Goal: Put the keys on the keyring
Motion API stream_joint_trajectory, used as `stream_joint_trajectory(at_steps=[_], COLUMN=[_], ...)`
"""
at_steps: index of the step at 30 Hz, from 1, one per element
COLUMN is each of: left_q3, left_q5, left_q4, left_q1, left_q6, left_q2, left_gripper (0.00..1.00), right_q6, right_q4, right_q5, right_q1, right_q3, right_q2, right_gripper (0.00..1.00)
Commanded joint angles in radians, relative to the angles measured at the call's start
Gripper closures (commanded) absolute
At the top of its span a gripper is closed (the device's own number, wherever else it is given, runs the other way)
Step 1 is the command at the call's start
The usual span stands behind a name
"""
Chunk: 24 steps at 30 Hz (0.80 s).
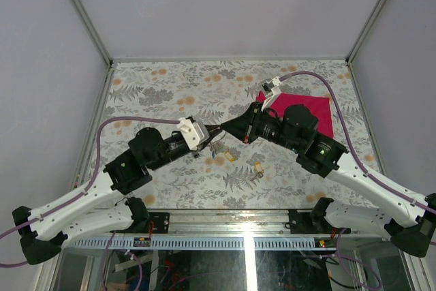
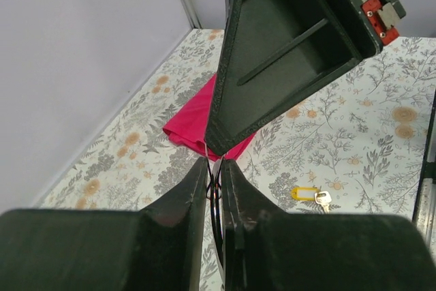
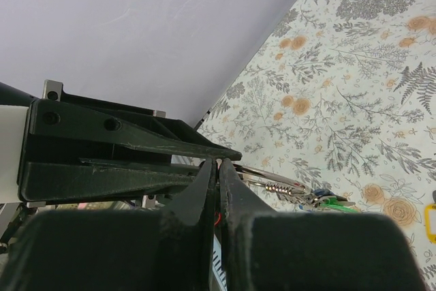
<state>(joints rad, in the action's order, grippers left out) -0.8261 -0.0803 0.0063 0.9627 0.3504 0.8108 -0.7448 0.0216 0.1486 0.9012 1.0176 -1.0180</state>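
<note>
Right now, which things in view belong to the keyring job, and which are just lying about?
Job: keyring, pinched by left gripper and right gripper; green and blue keys at its end; yellow-tagged key on table.
Lying about: red cloth.

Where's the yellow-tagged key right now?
The yellow-tagged key lies flat on the table, at lower right in the left wrist view. It is to the right of the left gripper and nearer than the red cloth.

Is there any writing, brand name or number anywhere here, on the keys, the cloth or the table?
None can be read.
The yellow key tag is too small to show any writing.
The red cloth and the flowered table show no lettering.
</note>
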Motion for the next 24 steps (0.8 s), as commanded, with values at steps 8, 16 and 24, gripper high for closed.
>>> stream_joint_trajectory(at_steps=[8,16,24], left_q3=[-0.108,-0.13,-0.132], left_q5=[0.078,0.104,0.132], left_q4=[-0.082,-0.125,-0.145], left_q1=[-0.002,-0.002,-0.001], left_q6=[-0.071,-0.045,-0.04], left_q2=[0.043,0.062,0.079], left_gripper=[1.0,1.0,1.0], right_q6=[0.024,0.103,0.111], right_q4=[0.072,-0.046,-0.156], right_q5=[-0.018,-0.169,-0.267], right_q1=[0.008,0.008,0.008], right_q3=[-0.007,-0.014,-0.062], right_q2=[0.068,0.148,0.193], right_gripper=[0.76,0.59,0.59])
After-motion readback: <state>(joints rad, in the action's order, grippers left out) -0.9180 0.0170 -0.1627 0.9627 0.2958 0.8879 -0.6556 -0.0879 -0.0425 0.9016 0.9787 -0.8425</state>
